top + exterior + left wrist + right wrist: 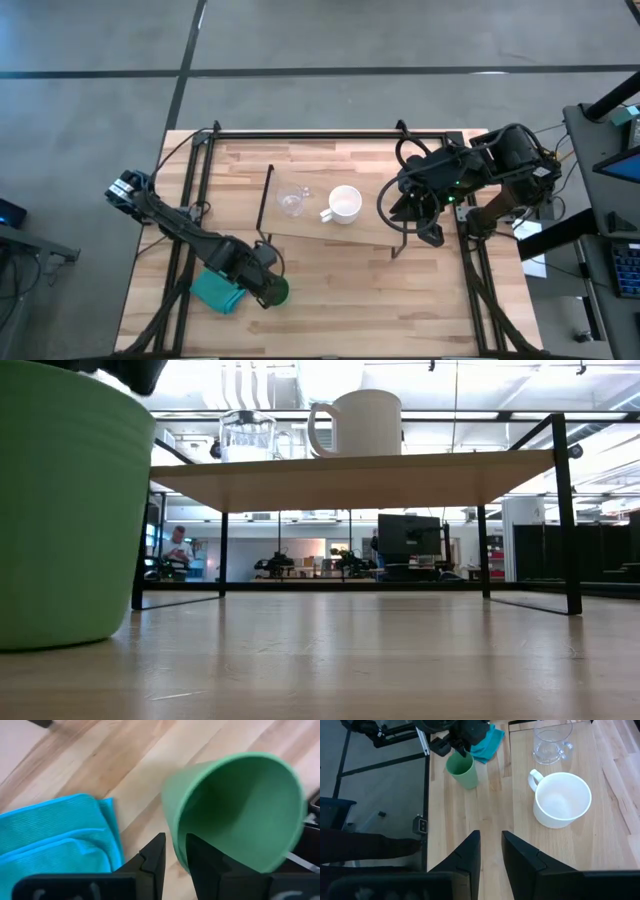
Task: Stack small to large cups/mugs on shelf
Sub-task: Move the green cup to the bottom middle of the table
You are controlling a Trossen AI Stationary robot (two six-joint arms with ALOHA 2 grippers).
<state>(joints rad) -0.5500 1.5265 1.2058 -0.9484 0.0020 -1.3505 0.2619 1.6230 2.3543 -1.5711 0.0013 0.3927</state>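
Observation:
The green cup (277, 291) stands upright on the table near its front edge, beside the teal folded cloth (216, 291). My left gripper (175, 852) is slightly open around the cup's rim. It also shows in the right wrist view (457, 745), on top of the green cup (463, 771). The clear glass cup (291, 201) and the white handled mug (345, 204) stand side by side on the shelf (370, 232). My right gripper (491, 837) hovers over the shelf's right part, slightly open and empty, to the right of the mug (562, 800). My left gripper straddles the green cup's rim wall (173, 837), on the side toward the cloth. One finger (202, 860) is inside the cup and one finger (154, 857) outside. The fingers come from above, slanting down. The cup's base (55, 638) rests on the table.
The shelf stands on thin black wire legs (568, 530) with open space beneath it. The table's black frame (300, 133) runs along its far edge and sides. Bare tabletop (380, 300) lies in front of the shelf. A person (178, 550) is far off in the room.

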